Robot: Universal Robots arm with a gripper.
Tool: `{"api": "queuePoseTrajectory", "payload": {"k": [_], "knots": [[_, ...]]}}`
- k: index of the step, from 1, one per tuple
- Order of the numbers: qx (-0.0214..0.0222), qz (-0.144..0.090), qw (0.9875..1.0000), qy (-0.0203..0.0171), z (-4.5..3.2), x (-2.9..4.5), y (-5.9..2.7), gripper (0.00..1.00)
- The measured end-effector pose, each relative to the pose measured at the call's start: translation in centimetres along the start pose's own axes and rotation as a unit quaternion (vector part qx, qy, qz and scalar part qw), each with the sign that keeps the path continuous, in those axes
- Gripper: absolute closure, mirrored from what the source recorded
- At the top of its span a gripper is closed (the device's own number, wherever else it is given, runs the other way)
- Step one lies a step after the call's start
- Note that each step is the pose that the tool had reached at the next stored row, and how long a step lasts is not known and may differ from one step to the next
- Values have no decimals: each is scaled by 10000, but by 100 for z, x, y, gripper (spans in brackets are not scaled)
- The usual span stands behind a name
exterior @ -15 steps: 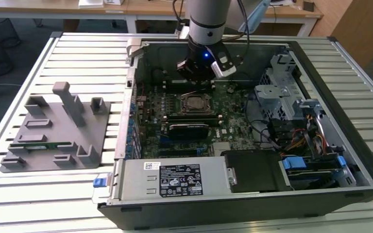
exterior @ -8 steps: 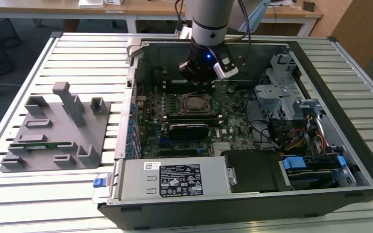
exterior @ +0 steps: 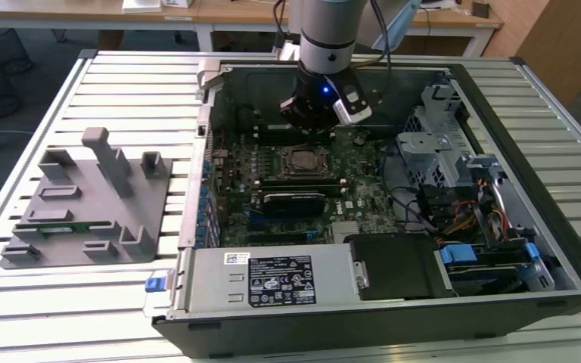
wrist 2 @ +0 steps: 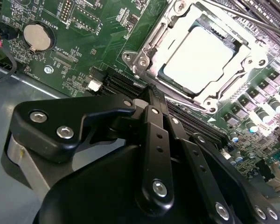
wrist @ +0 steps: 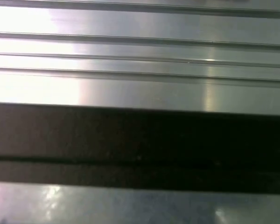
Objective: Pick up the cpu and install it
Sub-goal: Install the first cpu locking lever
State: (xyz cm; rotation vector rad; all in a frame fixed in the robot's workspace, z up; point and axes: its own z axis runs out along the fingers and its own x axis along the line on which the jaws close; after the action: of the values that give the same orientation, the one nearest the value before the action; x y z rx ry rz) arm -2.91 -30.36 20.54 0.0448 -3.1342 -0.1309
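Note:
The cpu, a flat square chip with a pale silvery top, lies inside the metal socket frame on the green motherboard. In the exterior view the cpu sits in the middle of the open computer case. My gripper hangs over the board just behind the socket, apart from the chip. In the second wrist view the gripper has its black links drawn together to a point, shut, with nothing between the fingertips.
A grey holder block with a green memory stick stands on the slatted table at the exterior view's left. Inside the case are the power supply, drive cage, cables and a coin battery. The case wall crosses the first wrist view.

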Motion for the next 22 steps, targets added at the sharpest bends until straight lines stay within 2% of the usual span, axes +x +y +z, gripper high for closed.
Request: {"api": "queuePoseTrajectory", "payload": {"k": [13, 21, 22], "knots": [[1, 0, 10000, 0, 42, -9, -22, 89], [16, 0, 10000, 5, 76, -9, -33, 89], [8, -1, 10000, -2, 87, -12, -30, 89]]}}
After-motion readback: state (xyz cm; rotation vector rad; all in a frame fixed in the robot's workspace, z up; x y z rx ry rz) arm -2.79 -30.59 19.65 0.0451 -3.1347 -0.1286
